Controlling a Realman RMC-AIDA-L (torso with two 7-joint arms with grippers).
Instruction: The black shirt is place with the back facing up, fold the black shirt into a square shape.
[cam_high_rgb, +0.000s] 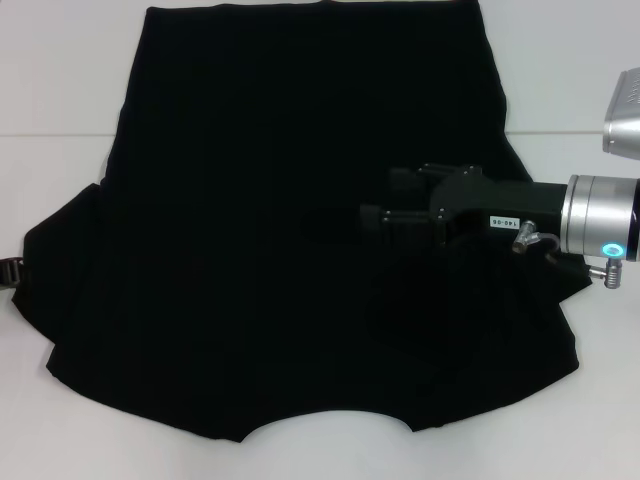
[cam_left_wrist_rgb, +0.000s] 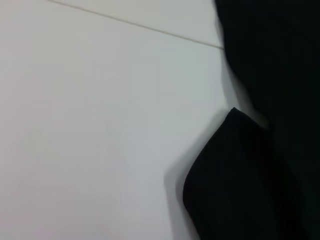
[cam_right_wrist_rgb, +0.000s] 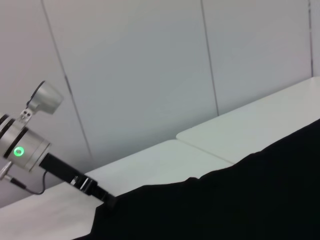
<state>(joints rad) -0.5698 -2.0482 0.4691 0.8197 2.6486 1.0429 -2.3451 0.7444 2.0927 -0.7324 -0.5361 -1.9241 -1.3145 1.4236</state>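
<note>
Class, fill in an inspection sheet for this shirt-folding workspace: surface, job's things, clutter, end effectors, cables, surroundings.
Surface: white tabletop, seam line across it.
Job's things: large plain black soft-fabric shirt spread flat, neckline toward the robot, no lettering showing.
Clutter: nothing seen.
End effectors: right end effector over the shirt's right half; left end effector at the shirt's left sleeve edge.
Cables: short cable loop at right wrist.
Surroundings: pale panelled wall.

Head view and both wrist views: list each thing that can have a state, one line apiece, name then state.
black shirt: spread flat on the white table, neckline toward the robot, right sleeve side apparently folded in, not yet a square.
right gripper: low over the shirt's right half, reaching toward its middle.
left gripper: at the shirt's left sleeve edge, barely in view.
</note>
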